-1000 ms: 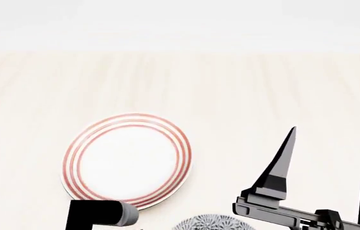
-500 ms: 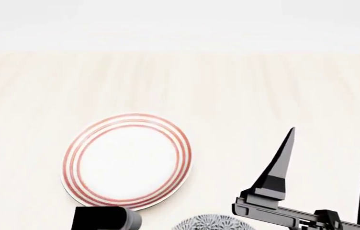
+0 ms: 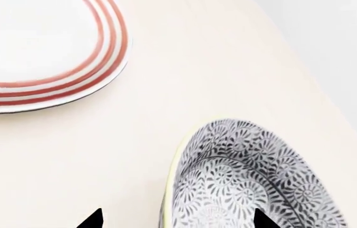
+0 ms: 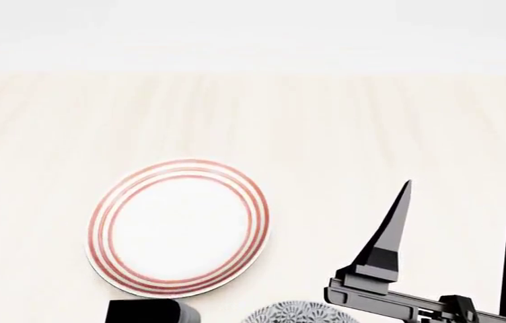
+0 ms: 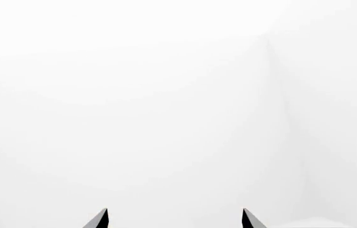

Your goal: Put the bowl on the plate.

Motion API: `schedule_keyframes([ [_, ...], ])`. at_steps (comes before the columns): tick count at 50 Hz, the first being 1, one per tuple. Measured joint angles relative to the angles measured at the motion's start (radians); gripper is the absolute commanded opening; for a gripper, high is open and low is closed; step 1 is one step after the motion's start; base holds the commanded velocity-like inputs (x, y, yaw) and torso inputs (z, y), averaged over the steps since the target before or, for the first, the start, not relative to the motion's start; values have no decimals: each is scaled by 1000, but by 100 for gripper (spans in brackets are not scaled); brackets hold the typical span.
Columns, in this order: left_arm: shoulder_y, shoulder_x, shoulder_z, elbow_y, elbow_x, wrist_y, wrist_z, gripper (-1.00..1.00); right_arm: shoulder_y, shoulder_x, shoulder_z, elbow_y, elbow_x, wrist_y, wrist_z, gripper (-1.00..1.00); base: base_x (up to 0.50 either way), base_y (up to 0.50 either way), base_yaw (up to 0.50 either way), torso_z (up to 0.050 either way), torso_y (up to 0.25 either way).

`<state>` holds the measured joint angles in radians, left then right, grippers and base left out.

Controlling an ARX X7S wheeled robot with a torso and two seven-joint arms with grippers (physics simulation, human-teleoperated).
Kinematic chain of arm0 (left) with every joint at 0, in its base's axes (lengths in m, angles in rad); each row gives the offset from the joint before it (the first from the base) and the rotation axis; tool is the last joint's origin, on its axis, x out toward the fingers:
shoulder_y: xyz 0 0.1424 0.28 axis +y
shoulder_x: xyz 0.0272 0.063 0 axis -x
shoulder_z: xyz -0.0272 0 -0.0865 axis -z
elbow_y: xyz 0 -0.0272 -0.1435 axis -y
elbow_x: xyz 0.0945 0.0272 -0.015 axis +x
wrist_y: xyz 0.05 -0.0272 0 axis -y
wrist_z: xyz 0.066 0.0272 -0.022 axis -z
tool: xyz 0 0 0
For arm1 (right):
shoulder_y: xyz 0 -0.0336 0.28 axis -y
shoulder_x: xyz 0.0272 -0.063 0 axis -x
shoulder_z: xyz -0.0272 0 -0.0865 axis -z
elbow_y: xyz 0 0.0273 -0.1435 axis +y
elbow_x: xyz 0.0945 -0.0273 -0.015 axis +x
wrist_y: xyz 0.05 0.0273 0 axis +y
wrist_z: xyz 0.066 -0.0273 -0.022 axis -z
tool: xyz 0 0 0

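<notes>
Pale wood-grain tabletop [image 4: 343, 121] fills the head view, running back to a white wall. On it sits the plate [image 4: 179, 227], red rings around its rim, lying flat left of centre. The right gripper [image 4: 461, 202] stands tall at the lower right with its two dark fingers spread wide and nothing between them — its own wrist camera sees only blank white beyond the two tips. At the bottom edge, only the top sliver of the bowl [image 4: 298, 313] peeks in, between a dark piece of the left arm [image 4: 150, 312] and the right gripper's body. The left wrist view gives what the head cannot: the bowl [image 3: 248, 180], speckled grey inside and pale-rimmed, resting on the table apart from the plate [image 3: 51, 52]. The left gripper [image 3: 177, 219] has its tips parted, straddling the bowl's rim — one tip outside, one over the inside.
</notes>
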<state>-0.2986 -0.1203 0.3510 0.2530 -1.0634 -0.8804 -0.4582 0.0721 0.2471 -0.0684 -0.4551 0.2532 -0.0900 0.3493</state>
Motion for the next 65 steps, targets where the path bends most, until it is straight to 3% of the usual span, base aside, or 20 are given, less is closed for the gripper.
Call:
schedule_keyframes([
  [5, 1, -4, 8, -7, -2, 7, 0, 100, 0, 2, -2, 1, 1, -1, 2, 100, 0, 0, 0, 0, 0],
  [6, 2, -5, 9, -8, -3, 8, 0, -100, 0, 3, -3, 1, 1, -1, 3, 100, 0, 0, 0, 0, 0],
  [35, -23, -43, 70, -20, 32, 40, 27, -100, -4, 15, -19, 6, 5, -9, 13, 100, 0, 0, 0, 0, 0],
  [65, -314, -66, 137, -107, 160, 86, 118, -100, -4, 27, -27, 3, 15, -15, 26, 100, 0, 0, 0, 0, 1],
])
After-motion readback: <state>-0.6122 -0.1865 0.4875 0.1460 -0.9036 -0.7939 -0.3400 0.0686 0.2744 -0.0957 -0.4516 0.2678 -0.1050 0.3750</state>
